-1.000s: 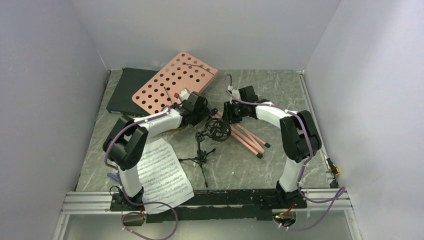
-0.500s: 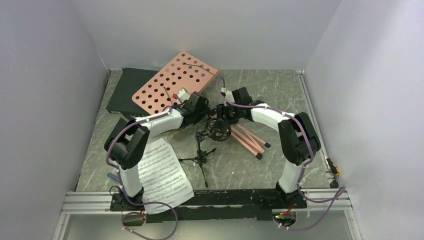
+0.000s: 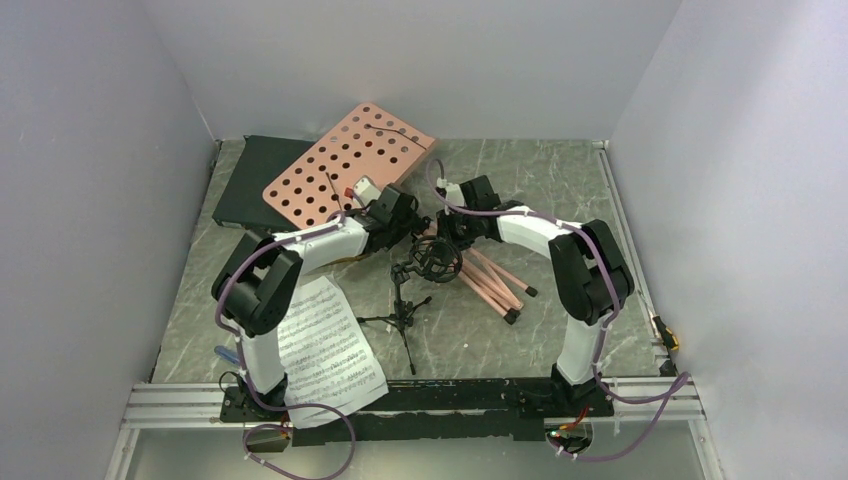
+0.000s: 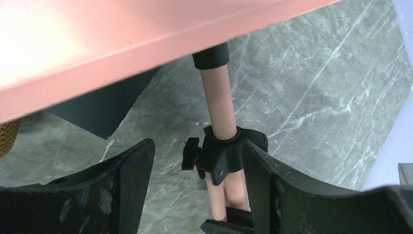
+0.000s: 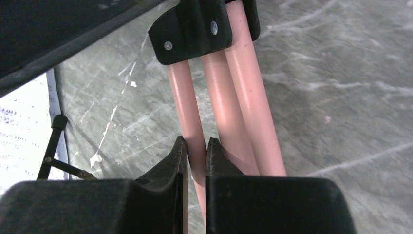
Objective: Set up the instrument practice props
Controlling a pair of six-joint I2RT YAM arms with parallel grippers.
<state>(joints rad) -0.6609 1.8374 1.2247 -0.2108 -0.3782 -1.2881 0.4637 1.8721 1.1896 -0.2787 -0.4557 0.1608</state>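
Note:
The pink-copper perforated music stand leans tilted at the back, its desk partly over the flat black box. Its folded tripod legs lie on the table. My left gripper is open and straddles the stand's pole at the black collar; its right finger touches the collar. My right gripper is shut on one pink tripod leg just below the hub. The small black mic stand with its ring mount stands in front of both grippers. A white sheet-music page lies near the left base. The gold microphone is not clearly in view.
The flat black box lies at the back left under the stand's desk. A gold-brown mesh thing shows at the left edge of the left wrist view. A small blue item lies by the left base. Walls close the table on three sides.
My right gripper has moved slightly left toward the stand's hub and closed on the leg, and the tripod legs have shifted slightly left. My left gripper has barely moved.

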